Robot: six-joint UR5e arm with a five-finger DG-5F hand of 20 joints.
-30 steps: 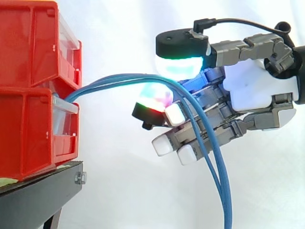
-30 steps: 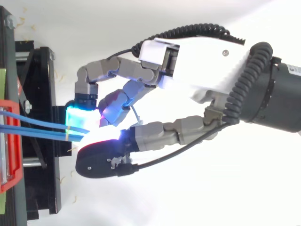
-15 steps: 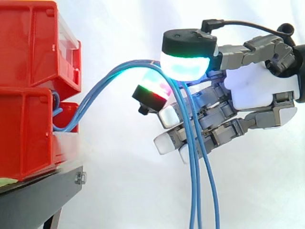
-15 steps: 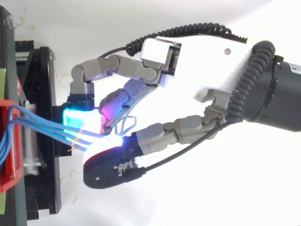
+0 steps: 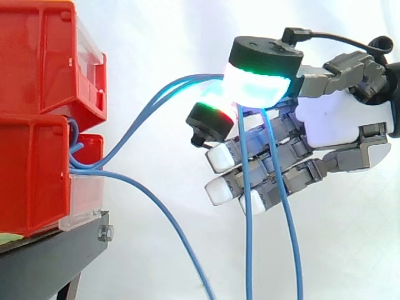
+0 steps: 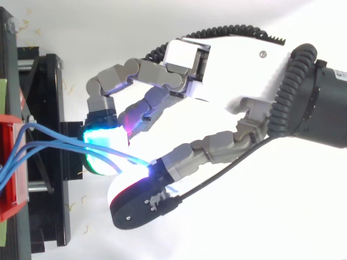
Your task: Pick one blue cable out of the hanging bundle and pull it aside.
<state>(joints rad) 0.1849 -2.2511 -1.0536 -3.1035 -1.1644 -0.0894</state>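
Cables (image 5: 247,250) farther aside, apparently between curled fingers (image 5: 259,87)

Two red bins (image 5: 37,56) were stacked on a black stand (image 5: 50,253); a white curtain (image 5: 156,37) was hung behind.

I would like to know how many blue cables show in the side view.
3. The hand pinches two at its fingertips; they hang down: left cable, right cable. The loose cable sags from the red bins to the bottom edge. More may lie inside bins.
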